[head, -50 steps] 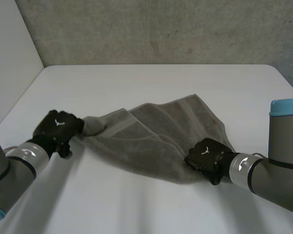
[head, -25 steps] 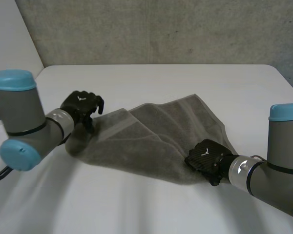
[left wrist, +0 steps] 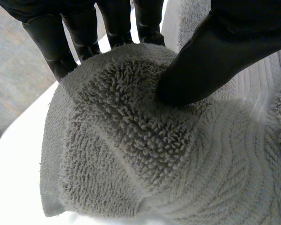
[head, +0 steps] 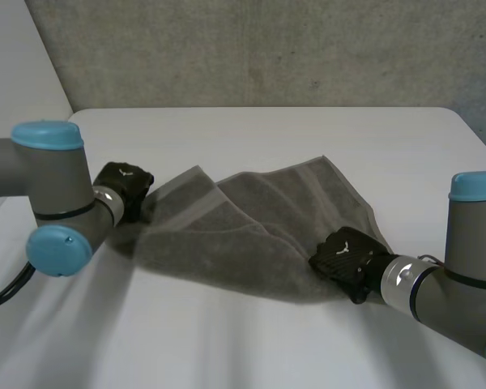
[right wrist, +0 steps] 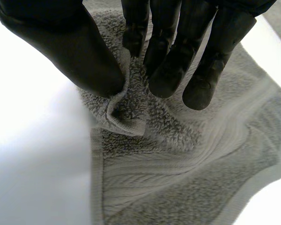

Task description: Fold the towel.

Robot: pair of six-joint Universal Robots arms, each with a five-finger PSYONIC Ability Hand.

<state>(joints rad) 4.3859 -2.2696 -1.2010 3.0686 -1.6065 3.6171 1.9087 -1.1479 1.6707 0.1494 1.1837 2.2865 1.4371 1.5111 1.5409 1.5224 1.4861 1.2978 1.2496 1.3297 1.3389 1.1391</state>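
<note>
Towel: we see the grey terry-cloth towel (head: pixel 259 235) lying rumpled across the middle of the white table (head: pixel 267 134), with one flap lapped diagonally over the rest.
Left hand: the black left hand (head: pixel 123 188) grips the towel's left end. In its wrist view the thumb (left wrist: pixel 210 56) presses a bunch of pile against the fingers (left wrist: pixel 51 42) behind it, which we read as a closed pinch on the cloth.
Right hand: the black right hand (head: pixel 344 255) sits at the towel's near right corner. Its thumb (right wrist: pixel 70 42) and fingers (right wrist: pixel 168 56) nip a small curl of the hemmed edge between them.
Reason for the holds: we judge that gripping the two opposite ends lets the arms pull the cloth taut between them and carry it as one sheet.
Uncertainty: the bunched cloth hides the hem at the left hand, so we take that hold to be a corner, though it may be a plain edge.
Stage: we judge the fold barely begun, since the layers lie askew.
Next need: both pinches must hold evenly, or one end will slip and skew the fold.
</note>
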